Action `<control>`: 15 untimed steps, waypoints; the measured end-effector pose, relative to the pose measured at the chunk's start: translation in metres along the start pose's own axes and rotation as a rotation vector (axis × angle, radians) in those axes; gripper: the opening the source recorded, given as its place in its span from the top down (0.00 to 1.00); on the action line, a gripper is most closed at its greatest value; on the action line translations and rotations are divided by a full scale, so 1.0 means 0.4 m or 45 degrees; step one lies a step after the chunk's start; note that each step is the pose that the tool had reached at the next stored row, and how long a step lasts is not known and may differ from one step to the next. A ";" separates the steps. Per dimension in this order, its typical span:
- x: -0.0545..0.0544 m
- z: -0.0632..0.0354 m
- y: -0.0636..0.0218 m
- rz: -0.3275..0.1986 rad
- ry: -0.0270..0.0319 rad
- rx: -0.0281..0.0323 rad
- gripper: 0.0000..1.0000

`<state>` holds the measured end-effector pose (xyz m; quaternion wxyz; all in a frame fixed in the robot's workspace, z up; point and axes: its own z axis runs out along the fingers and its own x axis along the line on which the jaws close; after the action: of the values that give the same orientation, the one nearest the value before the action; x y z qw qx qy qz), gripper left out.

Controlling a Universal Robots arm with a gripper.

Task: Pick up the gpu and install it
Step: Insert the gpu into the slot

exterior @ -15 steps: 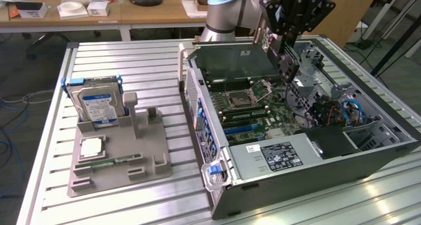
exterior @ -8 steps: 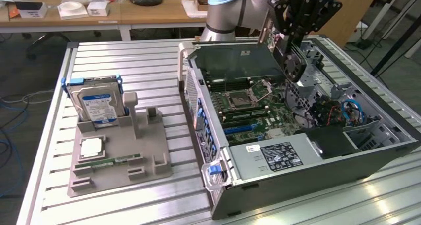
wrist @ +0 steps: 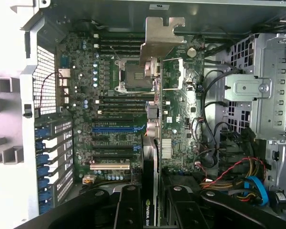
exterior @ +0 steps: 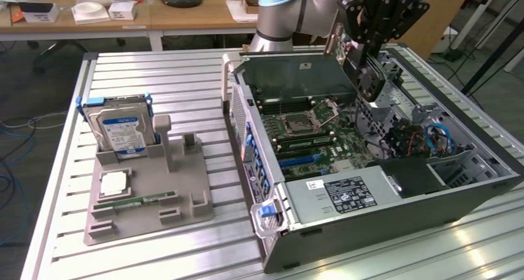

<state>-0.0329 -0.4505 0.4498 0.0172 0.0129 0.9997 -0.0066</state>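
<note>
The tool (exterior: 370, 71) (wrist: 153, 192) is clamped on the gpu (exterior: 373, 86) (wrist: 155, 124), one finger pressed against each flat face of the card. The card juts out past the fingertips, and its silver bracket is at the end farthest from them. In the exterior view the gpu hangs above the open case (exterior: 369, 231), over the motherboard (exterior: 307, 123) (wrist: 109, 95) on the side toward that view's right. It does not touch a slot. The hard drive (exterior: 121, 129) stands well apart on the worktop (exterior: 164, 77), toward that view's left.
</note>
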 end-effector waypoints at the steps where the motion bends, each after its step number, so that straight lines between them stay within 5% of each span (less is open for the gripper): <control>1: 0.000 0.000 0.000 0.000 0.0000 0.0000 0.74; 15: 0.000 0.000 0.000 -0.023 -0.0003 -0.0009 0.74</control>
<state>-0.0327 -0.4505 0.4498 0.0173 0.0039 0.9998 -0.0064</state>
